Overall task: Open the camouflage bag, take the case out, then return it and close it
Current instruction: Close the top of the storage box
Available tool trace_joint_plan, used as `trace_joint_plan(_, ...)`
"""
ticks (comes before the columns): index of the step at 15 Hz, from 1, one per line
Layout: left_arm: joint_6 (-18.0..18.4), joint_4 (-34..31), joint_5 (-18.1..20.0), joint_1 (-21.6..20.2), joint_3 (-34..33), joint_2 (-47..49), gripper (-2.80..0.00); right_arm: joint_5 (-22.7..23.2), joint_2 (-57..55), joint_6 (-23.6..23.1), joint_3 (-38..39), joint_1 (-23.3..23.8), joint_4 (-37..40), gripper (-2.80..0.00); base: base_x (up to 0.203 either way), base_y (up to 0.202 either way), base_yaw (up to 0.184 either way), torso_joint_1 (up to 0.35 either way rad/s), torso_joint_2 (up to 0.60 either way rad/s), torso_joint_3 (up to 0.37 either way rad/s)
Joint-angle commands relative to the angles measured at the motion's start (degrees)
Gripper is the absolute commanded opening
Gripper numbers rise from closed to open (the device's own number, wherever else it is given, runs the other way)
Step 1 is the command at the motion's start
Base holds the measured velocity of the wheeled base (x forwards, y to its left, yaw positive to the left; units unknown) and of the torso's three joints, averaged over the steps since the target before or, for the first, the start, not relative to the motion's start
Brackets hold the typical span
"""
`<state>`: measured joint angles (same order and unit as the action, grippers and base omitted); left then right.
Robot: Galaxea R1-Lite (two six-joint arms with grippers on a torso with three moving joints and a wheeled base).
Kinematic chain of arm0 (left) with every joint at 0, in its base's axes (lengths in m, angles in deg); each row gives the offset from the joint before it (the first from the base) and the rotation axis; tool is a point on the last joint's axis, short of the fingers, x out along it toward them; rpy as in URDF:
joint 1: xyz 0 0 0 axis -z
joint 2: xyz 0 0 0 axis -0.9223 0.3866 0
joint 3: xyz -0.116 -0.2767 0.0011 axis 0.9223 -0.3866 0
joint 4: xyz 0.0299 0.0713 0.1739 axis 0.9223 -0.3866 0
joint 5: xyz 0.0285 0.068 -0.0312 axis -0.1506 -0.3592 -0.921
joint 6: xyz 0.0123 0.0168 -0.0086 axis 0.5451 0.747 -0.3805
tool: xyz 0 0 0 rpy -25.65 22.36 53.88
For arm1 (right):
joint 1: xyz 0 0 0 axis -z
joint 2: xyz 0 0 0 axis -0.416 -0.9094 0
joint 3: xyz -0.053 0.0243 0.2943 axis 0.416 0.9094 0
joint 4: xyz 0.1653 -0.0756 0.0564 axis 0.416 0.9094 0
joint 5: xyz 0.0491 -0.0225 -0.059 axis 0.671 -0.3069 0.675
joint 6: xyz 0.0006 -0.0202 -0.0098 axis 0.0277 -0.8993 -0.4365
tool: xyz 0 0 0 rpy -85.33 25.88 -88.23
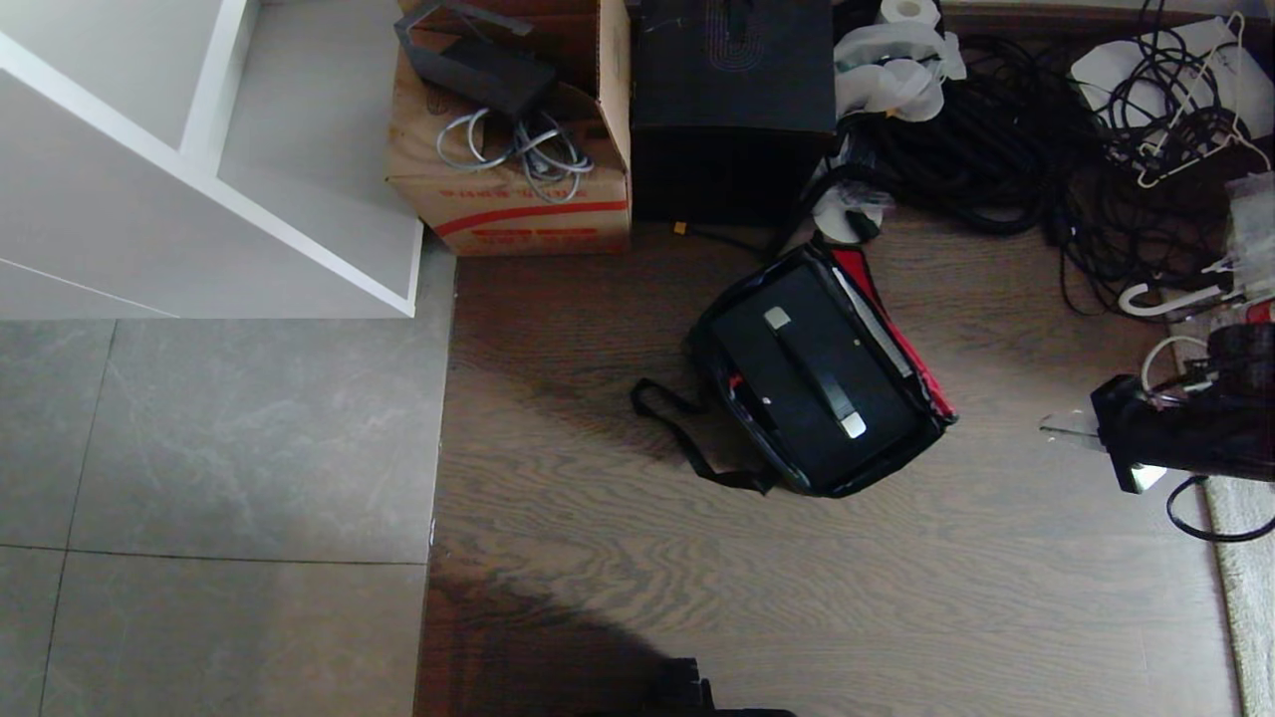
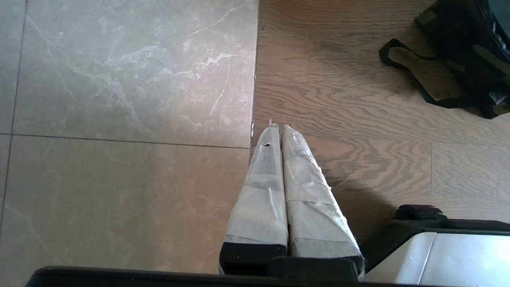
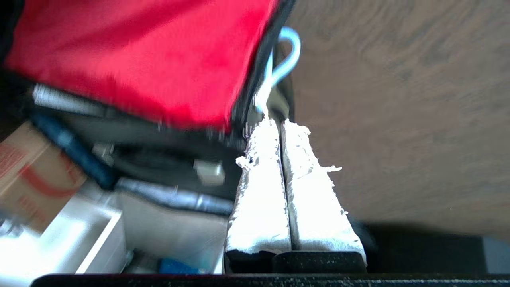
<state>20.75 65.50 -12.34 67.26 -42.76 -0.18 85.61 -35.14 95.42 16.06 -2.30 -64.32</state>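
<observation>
Head view: the camouflage bag (image 1: 921, 393) is seen lying open on the wooden floor (image 1: 598, 558), just in front of the tall black box (image 1: 732, 110), lid flap with red lining folded off to the far side. The case (image 1: 812, 373) is seated inside the bag, strap handle up. Step judged: either the case is not yet lifted out or it is already returned; that cannot be told from here. The right gripper (image 1: 1071, 430) is seen low, beside the bag's lid side, clear of it.

Left wrist view: the left gripper (image 2: 279, 129) is parked above the floor seam, well apart from the bag (image 2: 470, 59), jaws pressed together, nothing held.

Right wrist view: the right gripper (image 3: 275, 123) is pointed at the edge of the red lining (image 3: 139, 56), right at the bag's rim, jaws pressed together and empty. A pale blue loop (image 3: 285, 59) is seen just past the tips; what it belongs to cannot be told.

Next move, as judged: jaws must be spread before either the handle or the lid edge can be taken.
</observation>
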Motion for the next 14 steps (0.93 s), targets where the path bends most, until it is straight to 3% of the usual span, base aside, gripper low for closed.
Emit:
trace_joint_plan(1,0.00,-0.01,-0.01,0.00,-0.01,-0.02,-2.80,-3.90,-2.93,0.23,-1.35,-2.18,-0.09,-2.80,0.000,0.000,0.000,0.000,0.00,0.000)
trace_joint_plan(5,0.00,-0.01,-0.01,0.00,-0.01,-0.02,-2.80,-9.75,-9.14,-0.62,-4.87,-4.22,-0.90,-2.80,0.000,0.000,0.000,0.000,0.00,0.000)
trace_joint_plan(6,0.00,-0.01,-0.01,0.00,-0.01,-0.02,-2.80,-11.97,-11.84,-0.69,-7.01,-4.70,-0.60,0.00,0.000,0.000,0.000,0.000,0.00,0.000)
trace_joint_plan(11,0.00,-0.01,-0.01,0.00,-0.04,-0.02,-2.80,-13.66,-20.11,-0.18,-17.14,-5.86,-0.88,0.00,0.000,0.000,0.000,0.000,0.00,0.000)
trace_joint_plan(14,0.00,-0.01,-0.01,0.00,-0.01,-0.02,-2.80,-13.61,-21.32,5.41,-20.03,-7.68,-1.67,0.00,0.000,0.000,0.000,0.000,0.00,0.000)
